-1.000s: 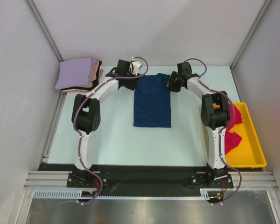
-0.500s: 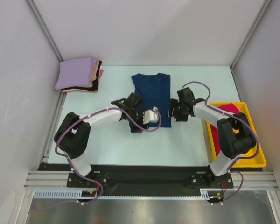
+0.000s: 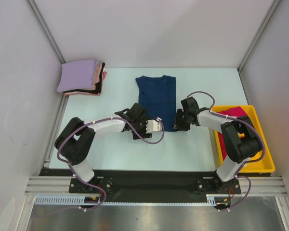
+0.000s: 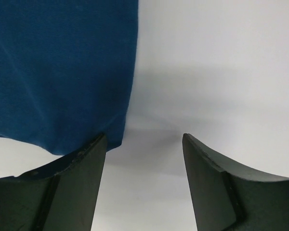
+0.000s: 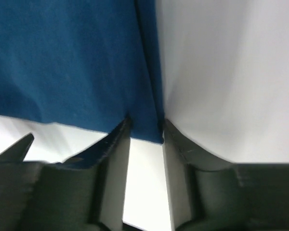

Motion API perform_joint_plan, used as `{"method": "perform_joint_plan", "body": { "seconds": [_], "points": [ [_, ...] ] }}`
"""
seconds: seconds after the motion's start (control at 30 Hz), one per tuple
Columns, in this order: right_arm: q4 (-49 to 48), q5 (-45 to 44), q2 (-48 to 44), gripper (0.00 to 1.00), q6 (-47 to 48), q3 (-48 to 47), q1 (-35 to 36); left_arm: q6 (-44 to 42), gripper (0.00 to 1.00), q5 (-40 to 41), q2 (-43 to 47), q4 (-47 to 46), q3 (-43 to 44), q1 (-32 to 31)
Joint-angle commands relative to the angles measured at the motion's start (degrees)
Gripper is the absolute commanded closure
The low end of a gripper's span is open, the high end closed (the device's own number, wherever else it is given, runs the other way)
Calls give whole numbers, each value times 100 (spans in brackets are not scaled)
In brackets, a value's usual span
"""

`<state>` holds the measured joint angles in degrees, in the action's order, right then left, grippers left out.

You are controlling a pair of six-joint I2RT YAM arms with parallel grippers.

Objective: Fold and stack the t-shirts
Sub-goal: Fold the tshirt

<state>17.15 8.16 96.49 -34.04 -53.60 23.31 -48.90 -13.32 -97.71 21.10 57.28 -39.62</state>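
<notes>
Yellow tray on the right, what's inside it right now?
A crumpled crimson shirt lies in the yellow tray. The right arm crosses over it, so part of the tray floor and anything under the cloth is hidden.

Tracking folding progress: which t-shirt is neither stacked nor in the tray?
The navy blue t-shirt, lying flat alone; lavender t-shirt tops the stack, crimson t-shirt lies in the yellow tray.

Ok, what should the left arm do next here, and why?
Probably nudge the left gripper sideways over the navy t-shirt before closing: its open fingers bracket bare table, with the hem corner only at one fingertip, while the right gripper straddles its corner.
</notes>
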Motion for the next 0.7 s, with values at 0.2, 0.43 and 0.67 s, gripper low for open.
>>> {"method": "perform_joint_plan", "body": {
  "seconds": [0.2, 0.43, 0.67],
  "points": [
    [17, 229, 186, 89, -103, -80, 24, 197, 49, 488, 24, -1336, -234, -29],
    [105, 256, 195, 100, -24, -124, -28, 346, 100, 629, 15, -1574, -278, -37],
    [263, 308, -7, 100, 29, -168, -28, 347, 100, 612, 304, -1013, -278, -29]
  ]
}}
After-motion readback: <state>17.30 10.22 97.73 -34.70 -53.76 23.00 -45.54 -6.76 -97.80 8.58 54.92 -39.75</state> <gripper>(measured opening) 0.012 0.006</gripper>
